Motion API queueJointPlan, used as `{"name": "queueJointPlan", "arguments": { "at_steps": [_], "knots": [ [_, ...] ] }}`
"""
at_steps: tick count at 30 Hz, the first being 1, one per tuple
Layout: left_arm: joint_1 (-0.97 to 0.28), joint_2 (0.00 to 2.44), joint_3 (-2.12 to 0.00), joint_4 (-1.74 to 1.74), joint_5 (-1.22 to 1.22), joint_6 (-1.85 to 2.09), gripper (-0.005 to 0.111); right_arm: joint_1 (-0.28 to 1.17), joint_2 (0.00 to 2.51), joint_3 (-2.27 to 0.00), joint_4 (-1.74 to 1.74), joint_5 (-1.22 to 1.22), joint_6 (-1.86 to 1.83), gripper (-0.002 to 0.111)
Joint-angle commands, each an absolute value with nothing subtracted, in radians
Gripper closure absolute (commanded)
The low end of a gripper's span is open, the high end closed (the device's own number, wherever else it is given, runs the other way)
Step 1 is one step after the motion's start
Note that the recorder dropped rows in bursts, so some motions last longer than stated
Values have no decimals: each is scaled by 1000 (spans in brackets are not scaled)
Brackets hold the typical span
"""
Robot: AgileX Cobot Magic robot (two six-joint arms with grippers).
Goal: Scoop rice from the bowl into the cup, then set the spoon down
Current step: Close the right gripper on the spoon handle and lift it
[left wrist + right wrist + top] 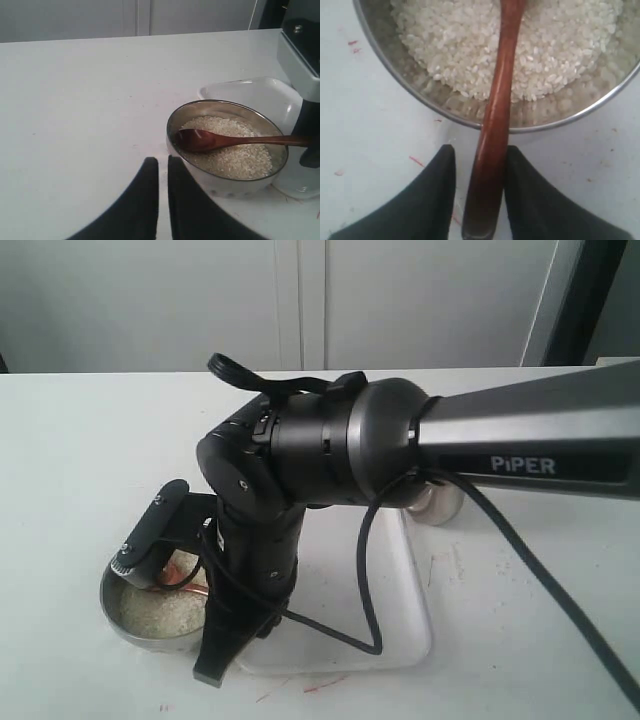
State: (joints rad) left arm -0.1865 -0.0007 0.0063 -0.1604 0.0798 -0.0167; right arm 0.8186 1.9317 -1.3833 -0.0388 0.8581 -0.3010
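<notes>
Right gripper (pixel 480 150) closing on spoon (pixel 502 75) handle, head on rice (pixel 445 40) in bowl (pixel 405 75), left gripper (pixel 163 162) nearly closed, empty

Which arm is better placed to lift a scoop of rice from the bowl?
Right. The right gripper is closing on the spoon handle, with the spoon head at the rice in the bowl. The left gripper hangs empty, nearly closed, above the table, short of the bowl.

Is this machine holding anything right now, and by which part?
The right jaws sit around the spoon handle near its end, but a gap shows on one side, so a firm hold cannot be told. The left jaws hold nothing.
</notes>
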Motion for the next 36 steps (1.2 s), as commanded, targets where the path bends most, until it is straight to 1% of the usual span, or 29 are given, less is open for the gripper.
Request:
{"name": "queueJointPlan", "arguments": {
  "at_steps": [1,6,13,17,22,30,33,36],
  "knots": [
    [-188,0,0,-171,76,-19,92,816,1930,-1384,-45,854,-311,81],
    [-188,0,0,-171,76,-19,92,816,1930,-1384,-45,840,-309,86],
    [-188,0,0,-171,76,-19,92,816,1930,-1384,-45,839,-284,100],
    [-188,0,0,-171,76,-19,92,816,1922,-1384,-45,880,-284,108],
    [-188,0,0,-171,76,-19,92,818,1850,-1384,-45,972,-284,108],
    [-188,0,0,-171,76,-19,92,839,1634,-1385,-51,1115,-237,108],
    [-188,0,0,-171,76,-19,92,895,1555,-1385,-122,1154,-182,108],
    [-188,0,0,-171,76,-19,92,984,1513,-1385,-327,1221,-42,108]
  ]
}}
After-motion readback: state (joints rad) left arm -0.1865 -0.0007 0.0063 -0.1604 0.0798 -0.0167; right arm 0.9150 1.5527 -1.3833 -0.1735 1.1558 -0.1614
